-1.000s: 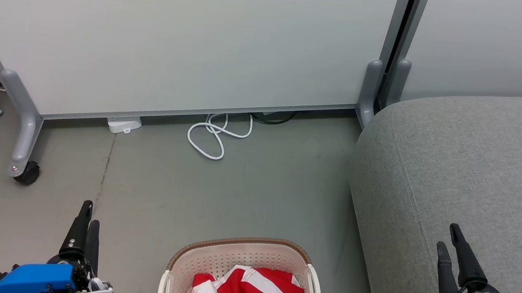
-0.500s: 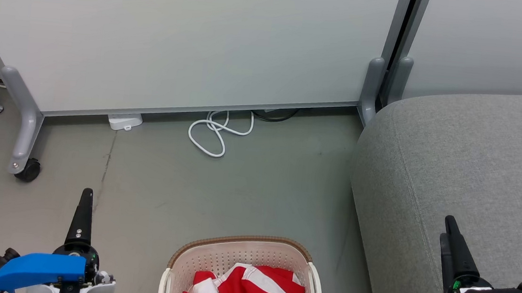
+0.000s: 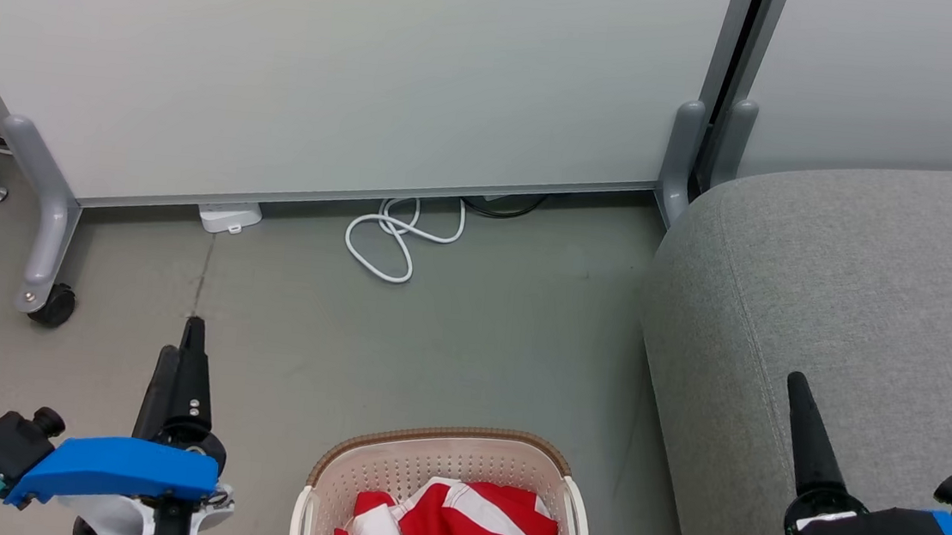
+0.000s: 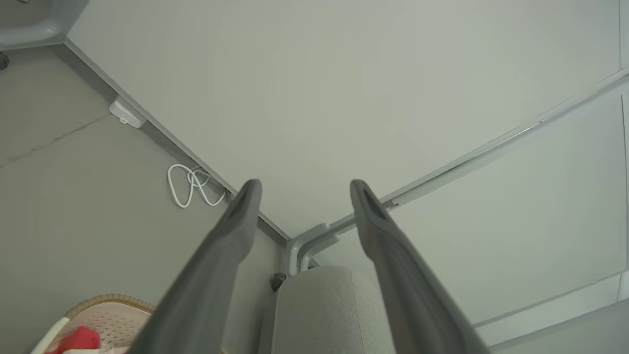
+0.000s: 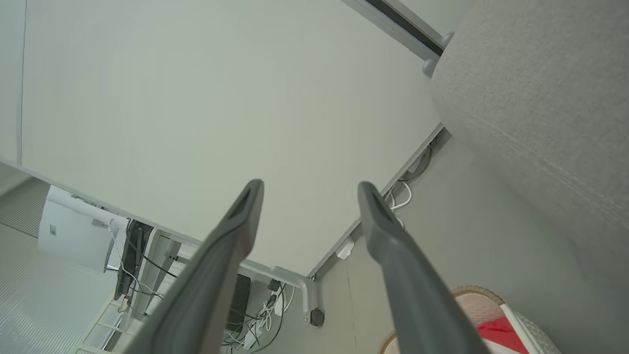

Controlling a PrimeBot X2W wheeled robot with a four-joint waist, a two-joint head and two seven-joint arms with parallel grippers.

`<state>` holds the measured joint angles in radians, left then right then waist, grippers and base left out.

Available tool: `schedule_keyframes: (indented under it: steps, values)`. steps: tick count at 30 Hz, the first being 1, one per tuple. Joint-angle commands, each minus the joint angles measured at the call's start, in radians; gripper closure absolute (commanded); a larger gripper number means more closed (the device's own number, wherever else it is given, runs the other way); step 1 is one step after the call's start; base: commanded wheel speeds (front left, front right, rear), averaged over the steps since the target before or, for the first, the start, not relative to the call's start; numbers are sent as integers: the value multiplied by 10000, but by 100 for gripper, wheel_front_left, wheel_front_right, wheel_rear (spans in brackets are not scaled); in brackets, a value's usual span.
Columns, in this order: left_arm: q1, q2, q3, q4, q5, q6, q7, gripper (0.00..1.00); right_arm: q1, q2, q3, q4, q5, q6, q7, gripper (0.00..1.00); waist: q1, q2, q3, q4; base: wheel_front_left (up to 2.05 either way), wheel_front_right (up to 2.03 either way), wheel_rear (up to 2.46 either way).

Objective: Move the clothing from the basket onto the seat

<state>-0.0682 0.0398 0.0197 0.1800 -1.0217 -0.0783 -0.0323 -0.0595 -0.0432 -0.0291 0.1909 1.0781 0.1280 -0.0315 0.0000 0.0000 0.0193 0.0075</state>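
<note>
Our left end effector (image 3: pixel 181 335) and right end effector (image 3: pixel 797 384) gape empty; the clothing (image 3: pixel 462 529) in the basket (image 3: pixel 444 435) lies between them, nearer our left.

A cream-white perforated laundry basket (image 3: pixel 394 467) with a brown woven-look rim stands upright at the bottom centre of the head view, its near part cut off by the frame edge. Crumpled red clothing (image 3: pixel 470 530) with white stripes lies heaped inside. The light grey upholstered seat (image 3: pixel 872 276), round-cornered and seamed, occupies the right side, a narrow strip of floor away.
</note>
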Motion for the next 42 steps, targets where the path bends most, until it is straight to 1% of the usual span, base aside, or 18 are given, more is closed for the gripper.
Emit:
schedule_keyframes:
  steps: [1,7,16,30,42]
  values:
    - [-291,81,-64,-194,345,52,-88,0,-242,-63,57,-220,-340,19,-105,0,0,0,2,1,0,0,0]
    - [-309,118,-401,-57,1648,230,-302,0,-250,-67,301,-315,-1636,21,-314,0,0,0,31,3,0,0,0]
    - [-326,286,-903,158,3053,471,-605,0,-191,-72,531,-90,-3025,24,-614,0,0,0,15,40,0,0,0]
    - [-399,436,-1460,328,4651,718,-1015,0,-235,-79,780,95,-4654,25,-1030,0,0,0,49,98,0,0,0]
    - [-482,507,-1720,248,5887,889,-1333,0,-271,-85,967,93,-5883,27,-1349,0,0,0,99,151,0,0,0]
